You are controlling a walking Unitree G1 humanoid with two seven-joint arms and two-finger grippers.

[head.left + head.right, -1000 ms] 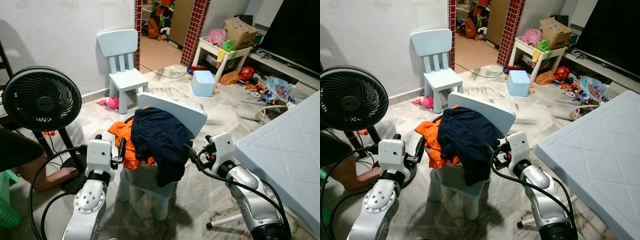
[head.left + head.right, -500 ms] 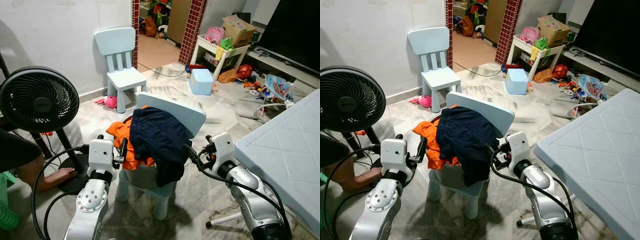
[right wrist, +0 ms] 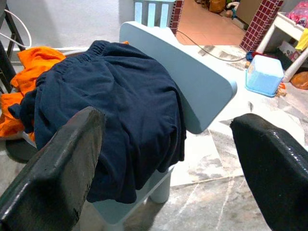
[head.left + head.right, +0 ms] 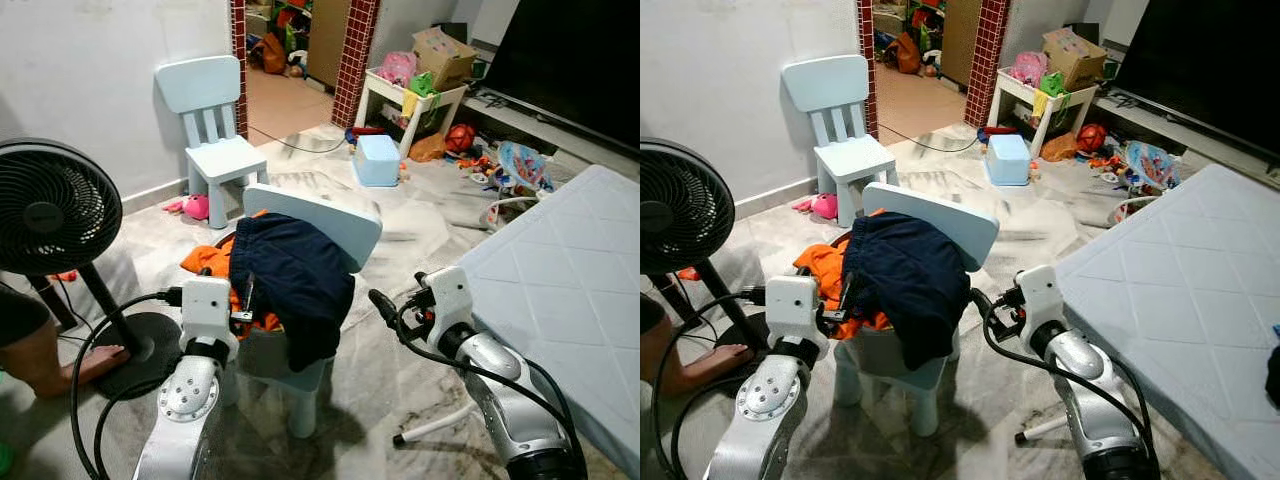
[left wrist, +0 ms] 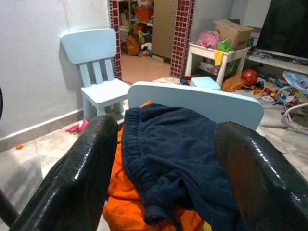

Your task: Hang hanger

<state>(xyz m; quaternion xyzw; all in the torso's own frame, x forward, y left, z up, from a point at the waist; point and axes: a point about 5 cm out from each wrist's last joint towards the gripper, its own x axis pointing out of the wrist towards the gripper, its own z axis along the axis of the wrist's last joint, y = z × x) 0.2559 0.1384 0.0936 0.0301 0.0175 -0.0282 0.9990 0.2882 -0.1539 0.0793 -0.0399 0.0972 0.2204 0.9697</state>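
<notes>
Cluttered playroom, marble floor (image 4: 420,225). L to R: black fan (image 4: 45,212), left gripper (image 5: 163,159) w/ jaws wide, small blue chair (image 4: 310,225) piled w/ navy shorts (image 4: 290,275) over orange cloth (image 4: 205,262), right gripper (image 3: 163,159) jaws wide too, white table (image 4: 570,280). Hanger itself: can't see one. Clothes look soft, light, floppy; probably grab shorts at the waistband. Chair back and fan crowd the reach.

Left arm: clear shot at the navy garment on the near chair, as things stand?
Probably yes. The left pincer hangs open right beside the navy garment draped over the near chair, and its wrist view looks straight at the cloth between the fingers, with nothing in between. The orange cloth lies alongside it.
</notes>
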